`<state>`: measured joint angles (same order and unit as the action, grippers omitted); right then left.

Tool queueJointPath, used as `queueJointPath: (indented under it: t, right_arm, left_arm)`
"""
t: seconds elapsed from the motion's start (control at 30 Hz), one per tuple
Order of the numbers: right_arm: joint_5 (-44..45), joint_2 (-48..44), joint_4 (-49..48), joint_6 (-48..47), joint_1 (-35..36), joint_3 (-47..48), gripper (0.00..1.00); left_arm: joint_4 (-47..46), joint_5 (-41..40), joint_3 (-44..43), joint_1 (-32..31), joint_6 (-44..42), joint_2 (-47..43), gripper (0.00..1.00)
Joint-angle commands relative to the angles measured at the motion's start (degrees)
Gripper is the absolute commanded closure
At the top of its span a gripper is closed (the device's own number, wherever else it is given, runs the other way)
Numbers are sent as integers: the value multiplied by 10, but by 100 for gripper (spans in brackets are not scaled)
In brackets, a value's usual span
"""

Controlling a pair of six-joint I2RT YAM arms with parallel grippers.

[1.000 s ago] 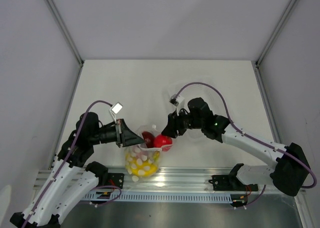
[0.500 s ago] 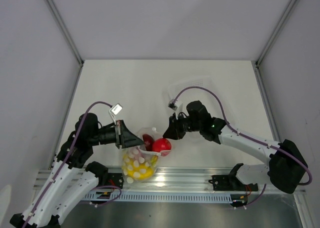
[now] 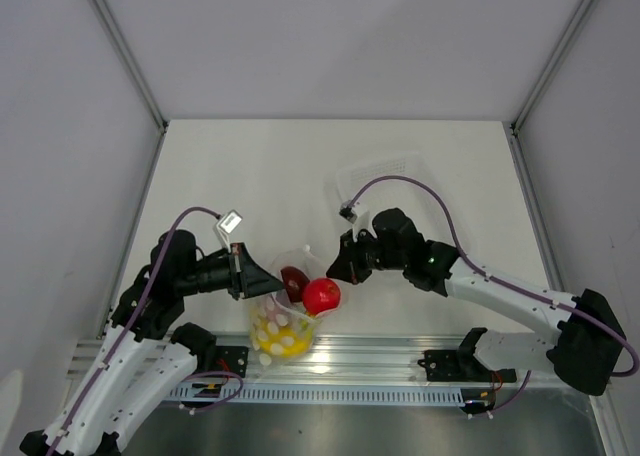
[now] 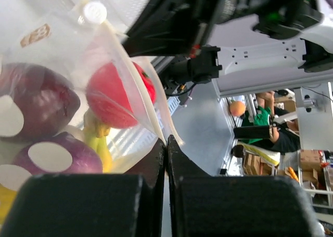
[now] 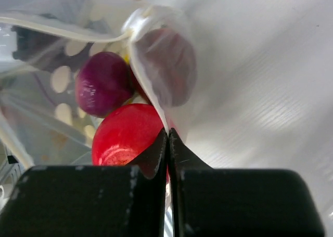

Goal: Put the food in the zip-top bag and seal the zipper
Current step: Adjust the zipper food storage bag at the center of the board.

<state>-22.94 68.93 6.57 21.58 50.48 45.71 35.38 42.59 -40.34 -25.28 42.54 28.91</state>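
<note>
The zip-top bag [image 3: 284,316] hangs between both grippers with the food inside. A red round fruit [image 3: 321,296] and a dark red apple [image 3: 293,280] lie near its mouth, with yellow banana [image 3: 272,340] lower down. My left gripper [image 3: 270,281] is shut on the bag's left mouth edge, and its jaws [image 4: 166,141] pinch the film beside the zipper [image 4: 131,77]. My right gripper [image 3: 333,270] is shut on the right mouth edge, its tips [image 5: 167,134] nipping the plastic in front of the red fruit [image 5: 127,139]. A purple onion [image 5: 102,84] shows through the bag.
A translucent white tray [image 3: 388,168] lies on the table behind the right arm. The aluminium rail [image 3: 400,356] at the table's near edge runs just below the hanging bag. Frame posts stand at the back corners.
My right gripper has closed on the bag's right mouth edge. The bag with the red fruit shifted slightly toward the rail. The left gripper kept its grip.
</note>
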Motion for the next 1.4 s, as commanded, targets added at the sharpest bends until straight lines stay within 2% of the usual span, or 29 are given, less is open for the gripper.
queueJointPath:
  t: [0.0, 0.2, 0.23, 0.37, 0.43, 0.53, 0.7, 0.93, 1.03, 1.17, 1.2, 1.3, 1.37]
  right_arm:
    - [90, -24, 53, 55, 44, 54, 100]
    - [278, 47, 188, 119, 134, 183, 100]
    - [320, 56, 217, 124, 147, 218, 100]
    - [381, 101, 255, 130, 198, 290, 100]
    - [380, 116, 238, 136, 199, 289, 100]
    - [395, 136, 242, 146, 190, 284, 100]
    - [408, 163, 256, 159, 183, 285, 100]
    - [421, 115, 279, 139, 204, 357, 100]
    - [416, 96, 268, 156, 207, 336, 100]
    - [404, 99, 248, 177, 200, 287, 100]
    - [402, 106, 244, 181, 195, 279, 100]
    - [395, 138, 245, 186, 184, 268, 100]
    - [404, 156, 255, 181, 183, 285, 100]
  left_arm:
    - [-9, -33, 9, 0, -20, -10, 99]
    - [-109, 23, 76, -2, 48, -14, 99]
    - [-110, 21, 80, -4, 50, -15, 99]
    - [-80, -7, 80, -4, 28, -18, 99]
    - [-58, -56, 85, -4, 18, -24, 99]
    - [-62, -83, 119, -4, 9, -19, 99]
    - [-102, -38, 158, -3, 18, 19, 100]
    - [-15, -65, -13, -4, -2, -22, 99]
    - [-4, -68, -31, -4, -10, -29, 99]
    - [-21, -80, 47, -4, -5, -27, 99]
    - [-35, -67, 106, -4, -1, -26, 99]
    - [-79, -52, 159, -4, 17, -14, 99]
    - [-80, -54, 151, -3, 14, -6, 99]
